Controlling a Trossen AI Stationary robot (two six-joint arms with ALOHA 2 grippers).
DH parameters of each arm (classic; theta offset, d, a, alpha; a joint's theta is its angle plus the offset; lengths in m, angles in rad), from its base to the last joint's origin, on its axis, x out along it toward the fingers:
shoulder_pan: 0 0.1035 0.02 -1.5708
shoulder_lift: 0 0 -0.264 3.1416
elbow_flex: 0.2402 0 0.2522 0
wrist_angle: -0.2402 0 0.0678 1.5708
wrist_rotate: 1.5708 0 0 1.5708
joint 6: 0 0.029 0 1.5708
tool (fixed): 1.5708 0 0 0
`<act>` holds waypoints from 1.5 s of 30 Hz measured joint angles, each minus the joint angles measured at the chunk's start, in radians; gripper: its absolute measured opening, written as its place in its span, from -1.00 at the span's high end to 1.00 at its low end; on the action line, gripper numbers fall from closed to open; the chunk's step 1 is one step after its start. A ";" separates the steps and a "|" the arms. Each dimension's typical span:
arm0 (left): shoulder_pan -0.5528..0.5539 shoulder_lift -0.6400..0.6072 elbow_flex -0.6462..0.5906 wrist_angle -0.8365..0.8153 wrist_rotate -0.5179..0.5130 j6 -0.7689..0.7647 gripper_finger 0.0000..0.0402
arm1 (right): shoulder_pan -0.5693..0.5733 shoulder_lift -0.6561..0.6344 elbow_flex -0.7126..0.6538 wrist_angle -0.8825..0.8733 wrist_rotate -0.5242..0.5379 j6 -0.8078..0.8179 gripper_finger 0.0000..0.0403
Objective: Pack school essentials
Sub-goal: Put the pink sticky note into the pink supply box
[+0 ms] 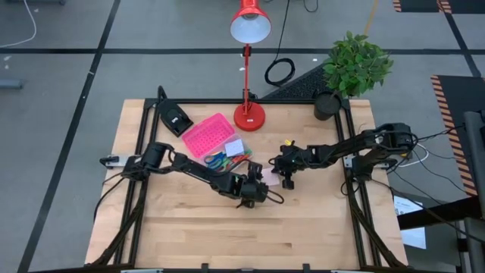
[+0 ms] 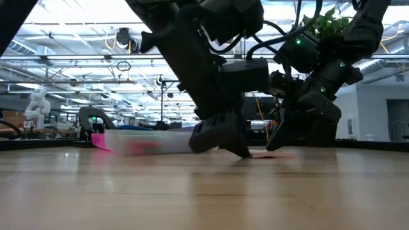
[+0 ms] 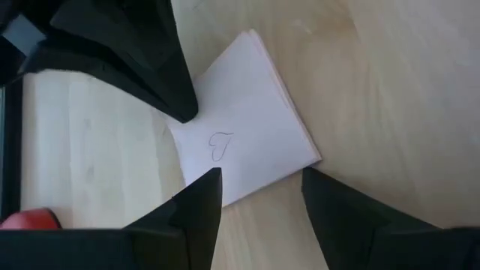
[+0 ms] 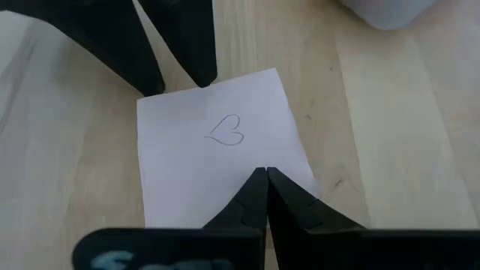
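Sticky-note pad (image 4: pixel 217 146), pale pink with a small heart drawn on its top sheet, lies flat on the wooden surface (image 1: pixel 182 227) near the middle, just beside the open box (image 1: pixel 223 159) that already holds coloured scissors (image 1: pixel 218 161) and other small stationery. The box's pink lid (image 1: pixel 207 134) leans open toward the far edge. Judging from this, most essentials are packed and the pad is one of the last items left outside; nothing else loose can be made out with certainty.

Both arms meet over the pad. The left tool (image 3: pixel 259 202) sits low at one edge of the pad with its two fingers spread apart, the pad's border lying between them but not yet pinched. The right tool (image 4: pixel 264 187) comes from the opposite side, its fingers pressed together with nothing between them, their tips resting on or just above the pad's top sheet, seemingly to steady it.

A red lamp (image 1: pixel 248 114), a black wedge-shaped device (image 1: pixel 174 117) and a potted plant (image 1: pixel 355 68) stand along the far edge.
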 joint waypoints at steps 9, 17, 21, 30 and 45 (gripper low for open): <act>0.010 0.013 0.000 0.043 -0.025 0.048 0.05 | 0.000 0.000 0.000 0.002 -0.009 -0.010 1.00; -0.006 0.018 -0.002 0.055 -0.125 0.055 0.05 | -0.001 0.000 0.000 0.001 -0.014 -0.014 1.00; -0.017 0.019 -0.004 0.086 -0.165 0.077 0.05 | -0.001 0.000 0.000 0.001 -0.015 -0.014 1.00; -0.018 0.019 -0.004 0.147 -0.192 0.114 0.05 | -0.001 0.000 0.000 0.000 -0.017 -0.014 1.00; -0.014 0.017 -0.002 0.202 -0.324 0.085 0.05 | 0.000 0.001 0.000 0.000 -0.029 -0.014 1.00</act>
